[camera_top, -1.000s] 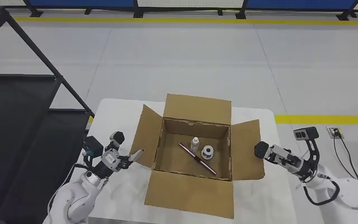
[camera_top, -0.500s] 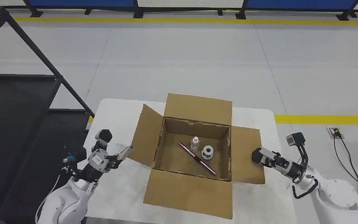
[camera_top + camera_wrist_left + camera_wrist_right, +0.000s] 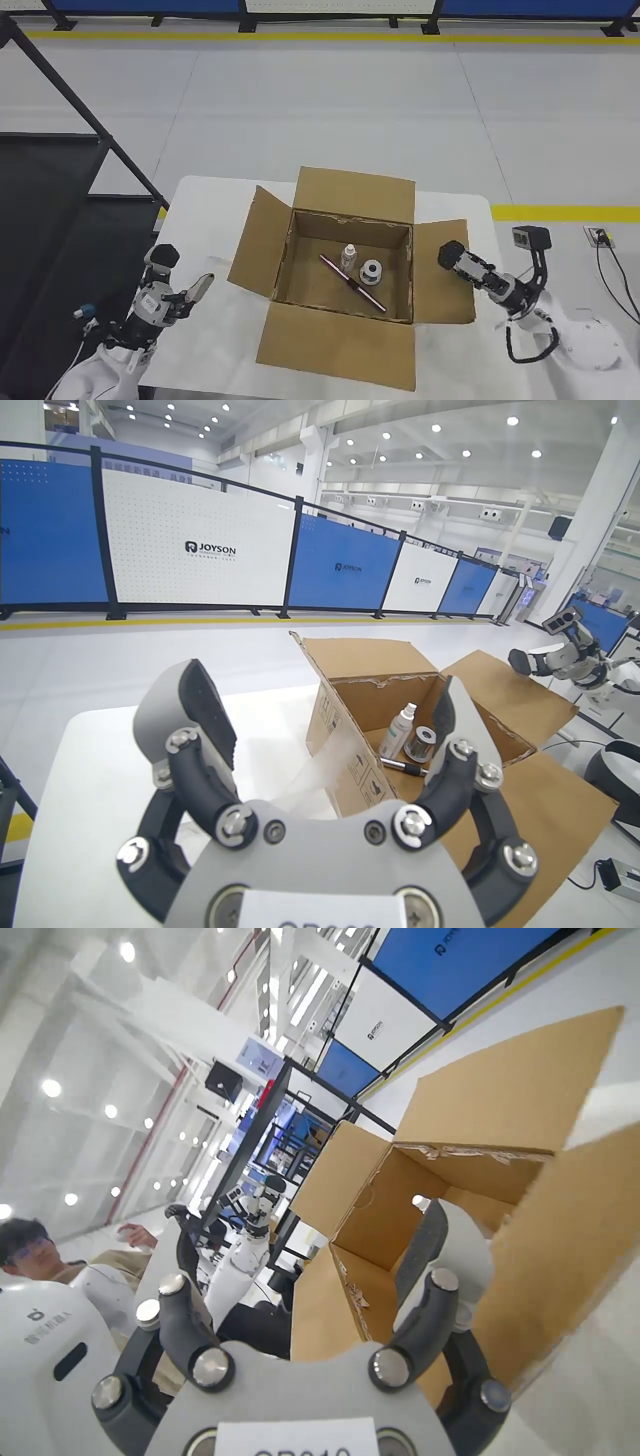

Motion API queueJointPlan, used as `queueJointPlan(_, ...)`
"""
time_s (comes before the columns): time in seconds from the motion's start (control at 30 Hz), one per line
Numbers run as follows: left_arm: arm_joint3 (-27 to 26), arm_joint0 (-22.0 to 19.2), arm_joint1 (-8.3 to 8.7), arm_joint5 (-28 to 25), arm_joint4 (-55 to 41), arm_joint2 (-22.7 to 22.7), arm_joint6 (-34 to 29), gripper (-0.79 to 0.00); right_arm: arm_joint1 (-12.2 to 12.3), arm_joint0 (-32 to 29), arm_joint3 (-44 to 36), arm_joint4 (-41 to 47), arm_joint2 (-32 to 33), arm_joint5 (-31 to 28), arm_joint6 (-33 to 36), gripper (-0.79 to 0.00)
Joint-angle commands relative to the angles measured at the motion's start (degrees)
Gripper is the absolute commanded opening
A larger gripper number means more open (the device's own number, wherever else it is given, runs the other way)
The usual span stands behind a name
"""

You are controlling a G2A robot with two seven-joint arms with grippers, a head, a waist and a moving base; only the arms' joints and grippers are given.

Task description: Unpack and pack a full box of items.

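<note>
Seeing slim dark pen-like rod [image 3: 352, 283] lying diagonally inside open brown cardboard box [image 3: 340, 345]; my right gripper [image 3: 447, 256] nearer, just beside box; left gripper [image 3: 202, 286] farther; both spread wide, empty.

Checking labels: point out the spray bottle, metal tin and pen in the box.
spray bottle [image 3: 394, 739], left wrist view, on its body.
metal tin [image 3: 419, 747], left wrist view, on its side wall.
pen [image 3: 353, 283], top view, mid-shaft.

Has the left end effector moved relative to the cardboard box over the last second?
Yes. In the top view the left end effector has drawn back from the left flap of the cardboard box, toward the left edge of the table.
</note>
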Motion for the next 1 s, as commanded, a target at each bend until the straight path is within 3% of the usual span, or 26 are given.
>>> queueJointPlan(0.0,-0.30,0.95,0.04,-0.45,-0.74,-0.70,0.62,0.000,-0.47,1.46,-2.60,-6.21,-3.51,1.29,-2.68,0.000)
queueJointPlan(0.17,-0.92,3.65,0.18,-2.76,-3.44,-2.29,1.51,0.000,-2.06,7.36,-3.02,-18.60,-13.12,8.27,-8.19,0.000)
queueJointPlan(0.57,-1.11,4.18,0.22,-3.38,-3.71,-2.50,1.26,0.000,-2.07,7.28,-3.13,-18.90,-13.20,8.35,-8.34,0.000)
queueJointPlan(0.67,-1.23,4.13,0.22,-2.96,-3.71,-2.44,1.01,0.000,-2.34,7.99,-4.51,-23.87,-16.09,9.42,-7.57,0.000)
queueJointPlan(0.77,-1.84,3.63,0.30,-1.85,-3.57,-2.46,-0.23,0.000,-3.00,12.02,-4.84,-32.14,-21.06,13.29,-5.14,0.000)
queueJointPlan(0.9,-1.92,3.70,0.46,-2.13,-4.94,-3.41,-0.97,0.000,-4.52,18.25,-2.68,-44.50,-28.37,24.20,-4.27,0.000)
queueJointPlan(0.97,-1.79,4.04,0.51,-2.62,-6.11,-3.99,-0.86,0.000,-5.48,21.26,-0.88,-47.48,-32.10,26.91,-3.04,0.000)
